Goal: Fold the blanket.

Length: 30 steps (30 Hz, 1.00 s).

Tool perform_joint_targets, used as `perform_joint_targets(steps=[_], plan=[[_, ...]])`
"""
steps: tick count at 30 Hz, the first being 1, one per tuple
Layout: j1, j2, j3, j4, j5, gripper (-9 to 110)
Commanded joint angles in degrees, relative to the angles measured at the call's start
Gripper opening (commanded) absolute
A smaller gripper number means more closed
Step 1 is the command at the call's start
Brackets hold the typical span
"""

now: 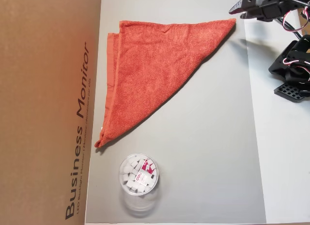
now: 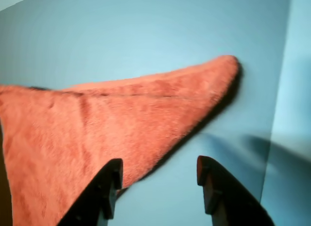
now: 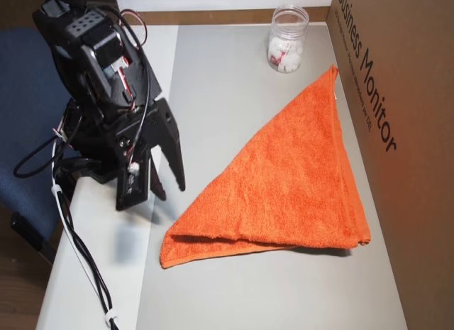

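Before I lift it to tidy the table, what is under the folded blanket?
The blanket lies folded into a triangle on the grey mat; mat shows around its edges. Its lower layer peeks out along one edge. Anything between or beneath the layers is covered.

The blanket (image 1: 155, 70) is plain orange-red terry. It lies on a pale grey mat (image 1: 213, 152). The cardboard box (image 1: 46, 89) at the left of the frame is brown with dark lettering. The clear tub (image 1: 138, 175) holds white pieces and a pink-and-white label. The gripper (image 3: 167, 182) is black.

Fuzzy terry-cloth blanket (image 1: 150, 75), seemingly matt grey mat (image 1: 213, 152).
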Motion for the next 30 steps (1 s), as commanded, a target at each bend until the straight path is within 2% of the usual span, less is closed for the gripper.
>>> perform_joint_targets(steps=[1, 8, 26, 30], plan=[[1.49, 0.88, 2.11, -0.53, 4.31, 16], [3.16, 0.88, 9.32, -6.59, 8.79, 22], [2.81, 0.62, 24.17, -33.84, 7.82, 22], [2.9, -3.43, 25.4, -39.46, 4.92, 22]])
